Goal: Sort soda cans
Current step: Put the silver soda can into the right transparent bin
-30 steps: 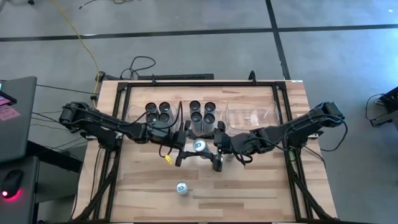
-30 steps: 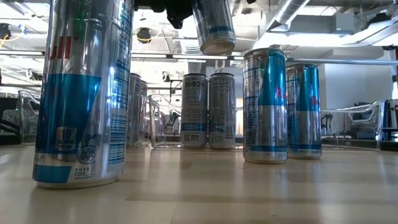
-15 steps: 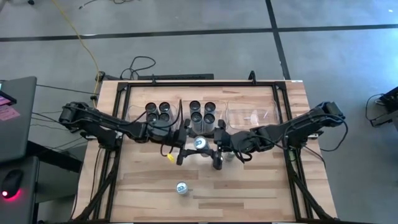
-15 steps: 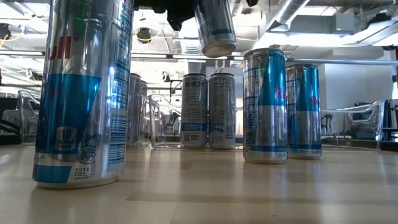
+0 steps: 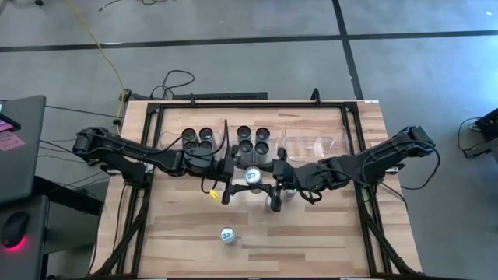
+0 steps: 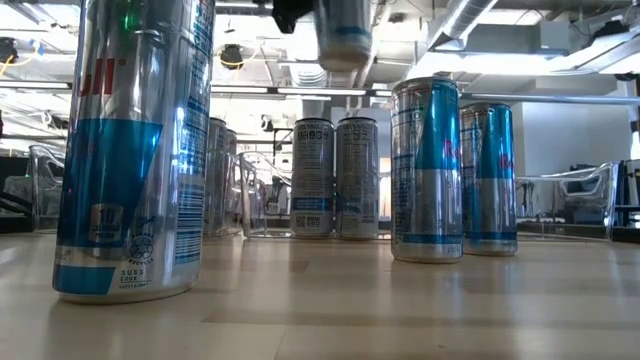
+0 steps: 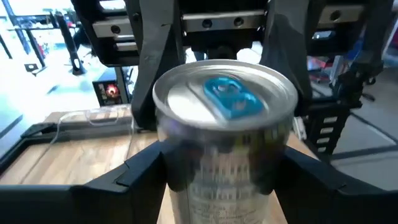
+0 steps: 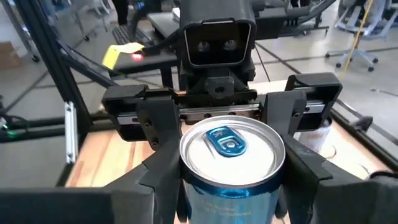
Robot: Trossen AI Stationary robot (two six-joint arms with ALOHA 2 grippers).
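High view: we have both grippers meeting at table centre on one blue-top can (image 5: 252, 176), left gripper (image 5: 233, 183) on its left, right gripper (image 5: 271, 187) on its right. Wrist views show each gripper's dark fingers at the can's sides; the right has closed on it and the left is opening to let go. Low view puts that can (image 6: 343, 35) off the table, roughly upright, above the others. Two more blue cans (image 6: 428, 170) stand side by side on the wood at right in the low view, and one lone blue-top can (image 5: 226, 235) stands near the front edge. Eight dark-top cans (image 5: 198, 140) sit in two clear bins (image 5: 170, 140) at the back, four in each. A third bin (image 5: 315, 144) sits to their right.
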